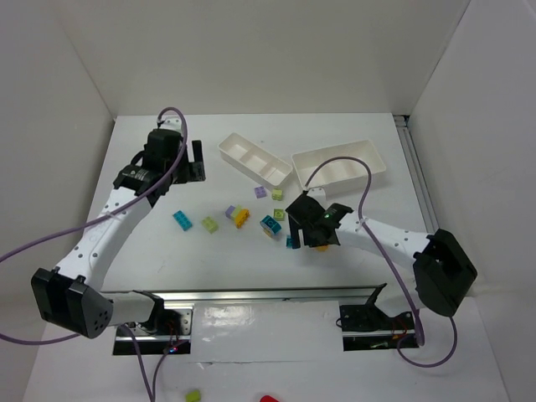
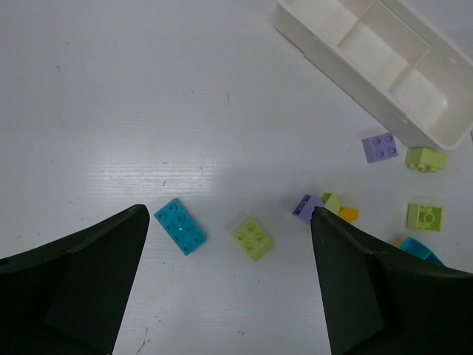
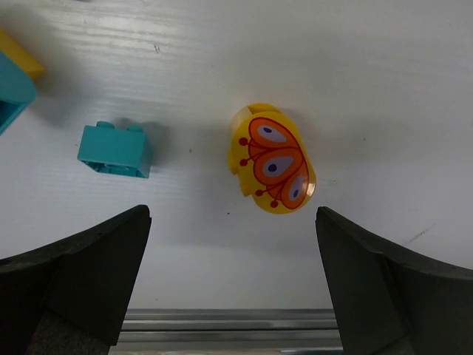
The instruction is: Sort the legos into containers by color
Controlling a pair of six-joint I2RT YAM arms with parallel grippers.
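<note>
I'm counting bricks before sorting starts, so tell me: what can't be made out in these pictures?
Top view: the butterfly brick is mostly hidden under the right gripper.
Left wrist view: a cyan brick sits half behind a finger of the left gripper.
Right wrist view: the left edge cuts off a teal piece and a yellow one.

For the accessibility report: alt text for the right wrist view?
Open right gripper hovers over a white table, a rounded yellow brick with an orange butterfly print seen between its fingers. A teal brick lies left of it.
</note>
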